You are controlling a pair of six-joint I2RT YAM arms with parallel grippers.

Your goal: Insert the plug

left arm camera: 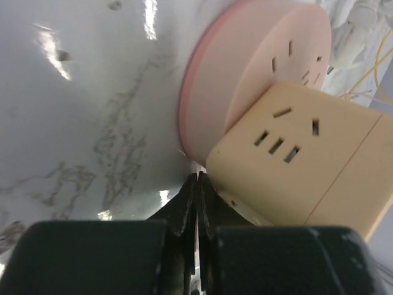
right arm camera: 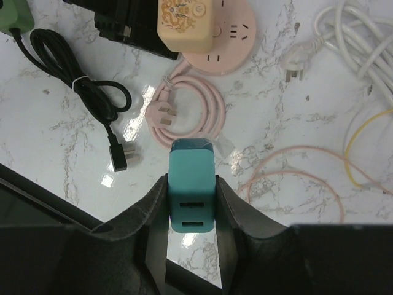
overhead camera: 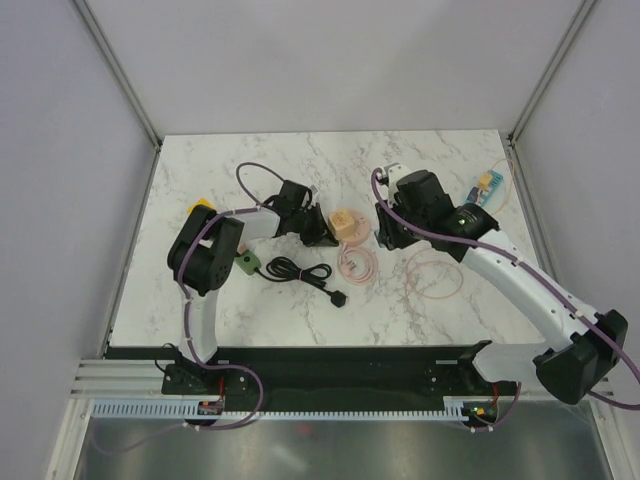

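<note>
The right end effector [right arm camera: 191, 182] pinches the teal plug [right arm camera: 191, 163] at lower centre of its wrist view. The round pink socket [right arm camera: 228, 38] lies well apart on the desk [right arm camera: 295, 123], straight up-frame, roughly along the plug's long axis. The left end effector [left arm camera: 198, 184], pressed together, noses the socket's base beside the cream cube adapter [left arm camera: 307, 160].

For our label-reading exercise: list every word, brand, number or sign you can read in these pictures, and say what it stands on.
No text in any view can be read.
On the cream cube adapter: a faint brownish pattern on one face, too blurred to read.
On the teal charger: no marking visible.
</note>
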